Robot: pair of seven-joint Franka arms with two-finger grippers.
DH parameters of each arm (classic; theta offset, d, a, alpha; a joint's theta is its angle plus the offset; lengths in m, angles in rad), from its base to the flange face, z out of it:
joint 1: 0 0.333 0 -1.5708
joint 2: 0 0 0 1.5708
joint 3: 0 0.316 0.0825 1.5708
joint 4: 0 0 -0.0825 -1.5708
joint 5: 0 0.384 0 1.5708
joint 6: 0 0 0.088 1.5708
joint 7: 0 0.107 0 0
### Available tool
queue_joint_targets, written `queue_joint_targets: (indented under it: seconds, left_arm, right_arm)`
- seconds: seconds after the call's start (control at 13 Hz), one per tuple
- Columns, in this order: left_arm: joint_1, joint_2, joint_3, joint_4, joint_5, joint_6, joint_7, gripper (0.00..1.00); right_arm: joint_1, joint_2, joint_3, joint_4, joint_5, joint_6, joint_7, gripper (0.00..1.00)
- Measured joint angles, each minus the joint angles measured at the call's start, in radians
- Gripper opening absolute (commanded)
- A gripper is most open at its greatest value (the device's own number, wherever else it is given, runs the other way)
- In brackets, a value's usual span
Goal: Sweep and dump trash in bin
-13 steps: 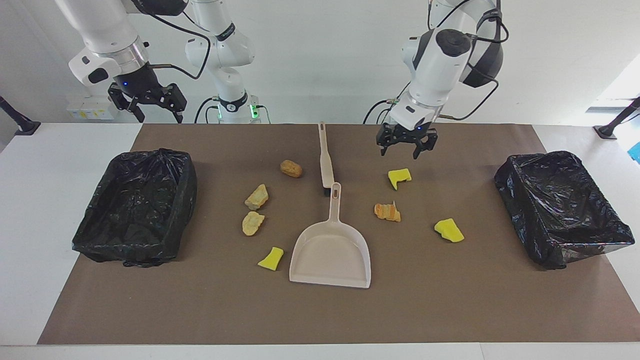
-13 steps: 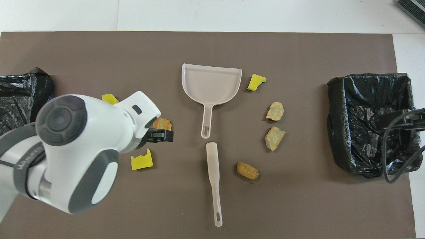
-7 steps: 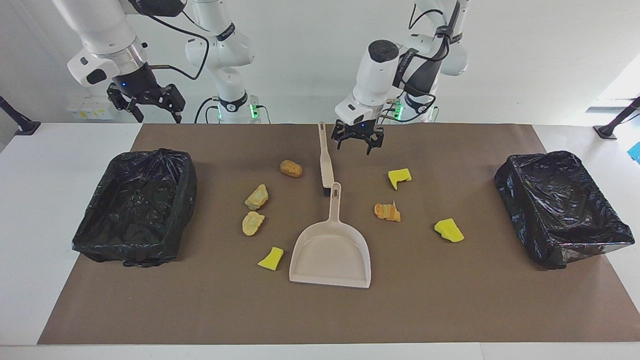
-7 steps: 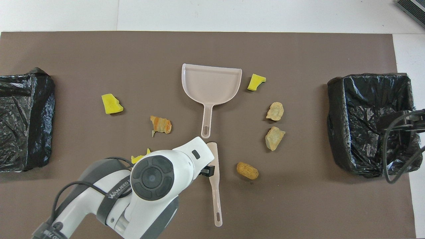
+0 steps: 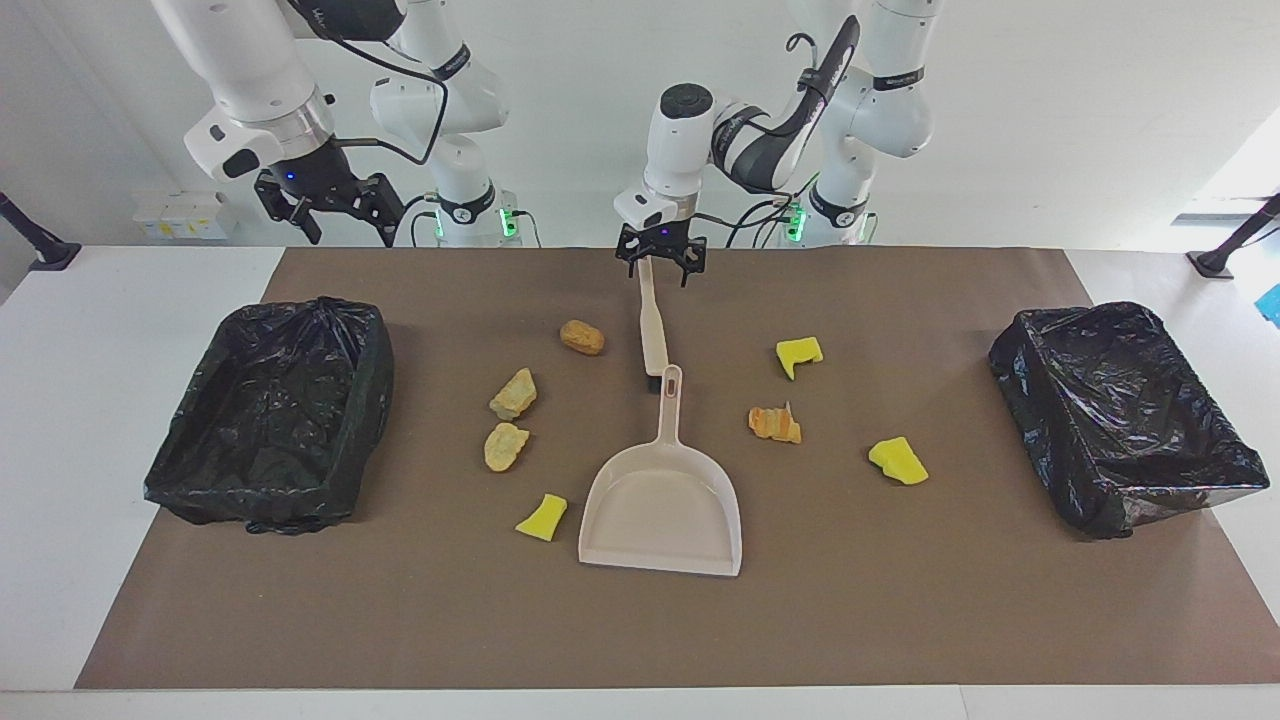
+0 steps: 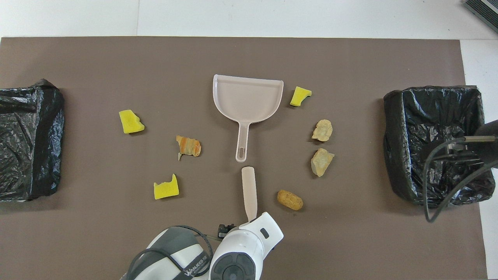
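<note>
Seven trash scraps lie on the brown mat: yellow sponge chunks (image 5: 799, 352) (image 5: 897, 460) (image 5: 542, 517) and tan-orange lumps (image 5: 582, 337) (image 5: 513, 393) (image 5: 505, 445) (image 5: 775, 424). The beige dustpan (image 5: 660, 510) lies mid-mat, its handle toward the robots. The beige brush (image 5: 652, 330) lies in line with it, nearer the robots; its head also shows in the overhead view (image 6: 249, 190). My left gripper (image 5: 660, 268) is open, low over the brush handle's end, a finger on each side. In the overhead view the left arm hides that end. My right gripper (image 5: 330, 215) is open, raised over the right arm's end.
Two black-lined bins stand at the mat's ends: one (image 5: 370, 400) at the right arm's end, one (image 5: 1030, 390) at the left arm's end. The scraps lie on both sides of the dustpan (image 6: 247, 97).
My left gripper has swung from over the yellow chunk to the brush handle's end and come down. My right gripper has shifted slightly toward the table's middle. Nothing on the mat has moved.
</note>
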Motion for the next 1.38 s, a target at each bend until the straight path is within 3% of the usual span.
queue_joint_targets:
  seconds: [0.15,0.46,0.84,1.38]
  left_arm:
    - [-0.007,0.010,0.001,-0.009,0.000,0.022,-0.012,1.00]
    - [-0.007,0.041,0.008,-0.011,0.001,0.059,-0.012,0.80]
    - [-0.007,0.085,0.008,-0.011,0.001,0.105,-0.012,0.79]
    - [-0.007,0.083,0.009,-0.009,0.001,0.098,-0.024,0.79]
  right_arm:
    - [0.021,0.013,0.002,-0.009,0.000,0.018,0.010,1.00]
    - [0.068,0.055,0.003,-0.011,0.002,0.050,0.093,1.00]
    - [0.115,0.118,0.005,-0.004,0.006,0.094,0.145,1.00]
    - [0.107,0.118,0.000,-0.002,0.006,0.094,0.109,1.00]
